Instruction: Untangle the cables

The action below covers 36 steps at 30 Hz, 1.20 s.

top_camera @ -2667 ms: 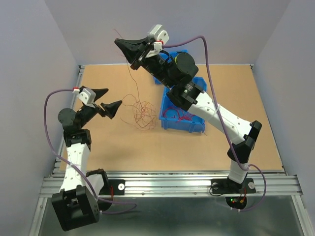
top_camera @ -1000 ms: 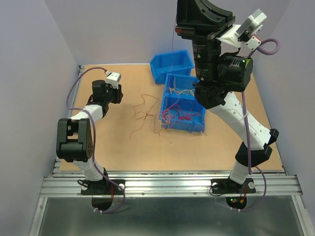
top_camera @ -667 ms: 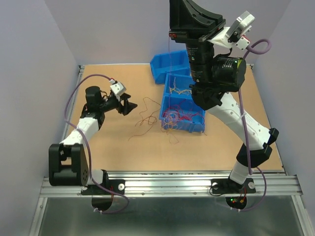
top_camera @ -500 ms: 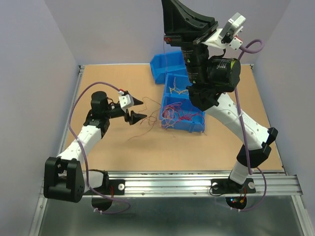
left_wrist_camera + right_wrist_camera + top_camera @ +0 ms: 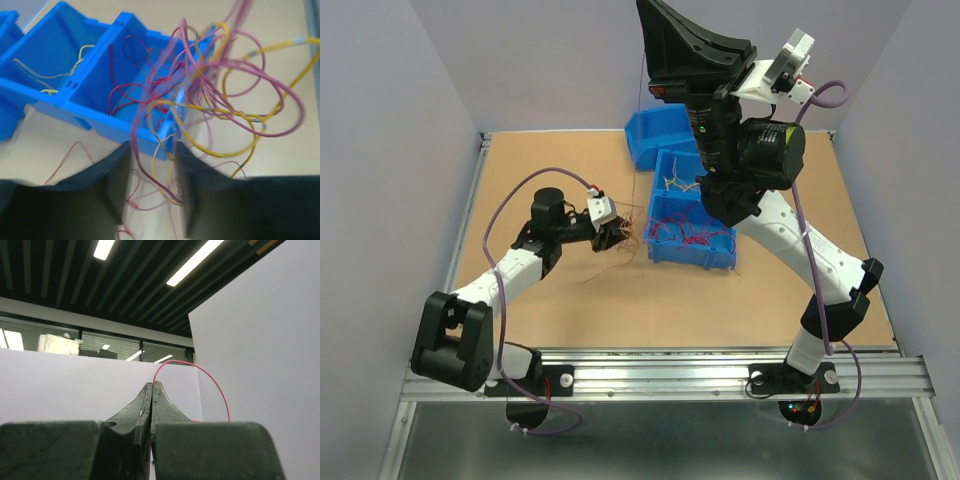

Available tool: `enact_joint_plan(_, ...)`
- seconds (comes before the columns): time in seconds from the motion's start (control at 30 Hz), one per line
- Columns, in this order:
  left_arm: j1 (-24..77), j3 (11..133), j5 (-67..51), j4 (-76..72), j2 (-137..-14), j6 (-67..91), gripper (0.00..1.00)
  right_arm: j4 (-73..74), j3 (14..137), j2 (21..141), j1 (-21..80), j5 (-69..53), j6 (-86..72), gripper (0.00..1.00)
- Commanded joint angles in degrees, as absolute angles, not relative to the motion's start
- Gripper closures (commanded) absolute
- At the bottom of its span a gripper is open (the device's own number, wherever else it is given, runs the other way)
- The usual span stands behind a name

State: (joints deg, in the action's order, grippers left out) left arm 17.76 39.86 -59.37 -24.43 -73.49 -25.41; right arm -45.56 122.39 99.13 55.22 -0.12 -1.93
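Red cable [image 5: 175,361] pinched: right end effector [image 5: 152,384] | left end effector [image 5: 151,148] closing at tangle [image 5: 210,95]

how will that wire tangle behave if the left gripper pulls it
Probably floppy: the cables sag in loose loops, and the red wire arcs from the shut right gripper. Likely light, and apt to snag: strands cross each other over the blue bin edge.
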Motion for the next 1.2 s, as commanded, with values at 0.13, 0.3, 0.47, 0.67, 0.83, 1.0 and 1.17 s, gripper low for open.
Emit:
enact_joint_plan(0.13, 17.8, 42.5, -42.5, -27.9, -73.9, -24.3, 1.0, -49.0, 121.0, 97.0, 55.6, -0.8, -2.7, 0.99)
enact_joint_plan(0.3, 13.1, 45.3, -35.2, -27.2, -78.0, -19.8, 1.0, -49.7, 118.6, 93.8, 55.7, 1.5, -1.1, 1.0)
enact_joint_plan(0.47, 2.9, 55.0, -35.9, -22.3, -89.4, -11.3, 1.0, -51.2, 114.6, 89.0, 55.7, 3.0, -0.5, 0.99)
enact_joint_plan(0.67, -5.4, 60.4, -41.3, -18.7, -98.6, -7.7, 1.0, -51.2, 113.3, 85.4, 55.6, 3.7, 1.0, 0.99)
enact_joint_plan(0.83, -5.6, 60.0, -30.5, -19.5, -98.1, -6.6, 1.0, -51.8, 111.5, 82.1, 55.7, 4.4, 1.8, 1.0)
enact_joint_plan(1.0, -7.7, 60.6, -18.5, -21.0, -98.7, -3.7, 1.0, -52.6, 111.2, 78.1, 55.7, 5.6, 3.4, 0.99)
enact_joint_plan(1.17, -10.7, 60.1, -12.0, -23.6, -98.9, -0.3, 1.0, -52.6, 110.3, 73.8, 55.7, 7.2, 5.4, 0.99)
